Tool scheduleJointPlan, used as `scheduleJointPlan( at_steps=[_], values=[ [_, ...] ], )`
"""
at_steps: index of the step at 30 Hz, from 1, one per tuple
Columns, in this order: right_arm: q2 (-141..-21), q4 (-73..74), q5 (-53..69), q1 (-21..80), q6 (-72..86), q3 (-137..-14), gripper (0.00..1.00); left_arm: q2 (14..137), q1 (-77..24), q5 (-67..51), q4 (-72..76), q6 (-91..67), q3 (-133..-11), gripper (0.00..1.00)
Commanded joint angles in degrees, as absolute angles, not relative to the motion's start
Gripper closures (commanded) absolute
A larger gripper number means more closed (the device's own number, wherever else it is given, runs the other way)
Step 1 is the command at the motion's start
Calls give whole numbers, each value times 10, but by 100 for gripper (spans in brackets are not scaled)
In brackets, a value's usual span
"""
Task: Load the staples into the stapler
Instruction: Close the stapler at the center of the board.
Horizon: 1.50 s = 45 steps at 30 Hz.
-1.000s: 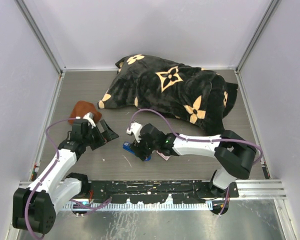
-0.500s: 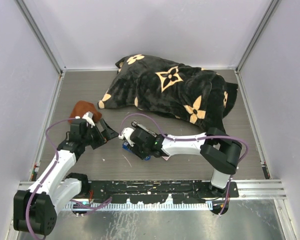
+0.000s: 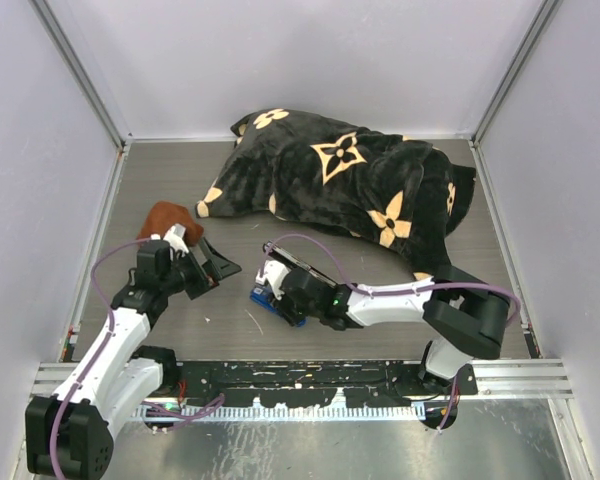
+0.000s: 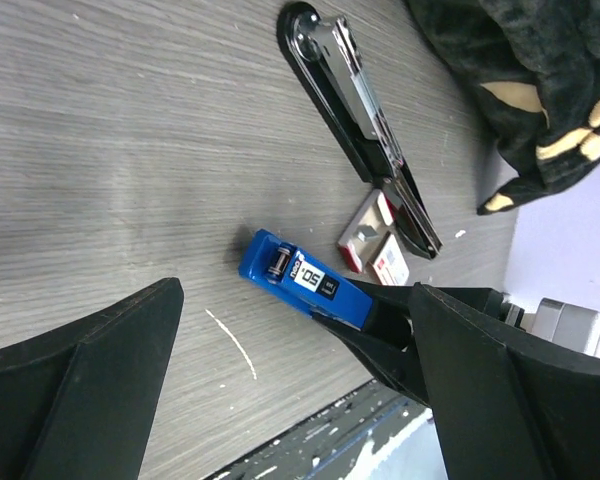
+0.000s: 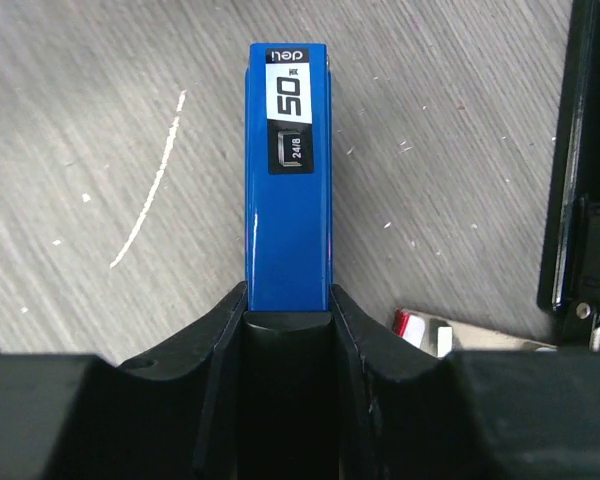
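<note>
Right claw just closing in — I'm clamping the blue stapler, readying loading; staples waiting beside it — left claw gaping.

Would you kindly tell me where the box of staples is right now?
In the left wrist view, the staples box lies on the table right of centre, between the blue stapler and the long black stapler, close beside the latter.

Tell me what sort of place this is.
Probably a robot lab cell: plain white walls around a grey table, a left arm and right arm bolted to a metal rail, a blue stapler and patterned blanket.
</note>
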State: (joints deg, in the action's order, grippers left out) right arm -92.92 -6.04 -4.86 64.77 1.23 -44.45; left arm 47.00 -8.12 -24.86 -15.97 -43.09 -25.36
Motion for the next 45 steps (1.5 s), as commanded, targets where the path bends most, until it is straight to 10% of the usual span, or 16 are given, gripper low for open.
scheduleJointPlan(
  at_steps=[1, 15, 41, 45],
  values=[
    [-862, -253, -15, 649, 29, -406, 99, 462, -78, -308, -117, -460, -241, 2],
    [-859, -379, 21, 649, 53, -360, 99, 580, -78, -447, -7, -482, -213, 4],
    [-885, -399, 30, 642, 83, -375, 99, 583, -101, -501, 33, -510, -207, 65],
    [-871, -382, 21, 641, 82, -374, 73, 579, -100, -503, 40, -531, -211, 81]
  ],
)
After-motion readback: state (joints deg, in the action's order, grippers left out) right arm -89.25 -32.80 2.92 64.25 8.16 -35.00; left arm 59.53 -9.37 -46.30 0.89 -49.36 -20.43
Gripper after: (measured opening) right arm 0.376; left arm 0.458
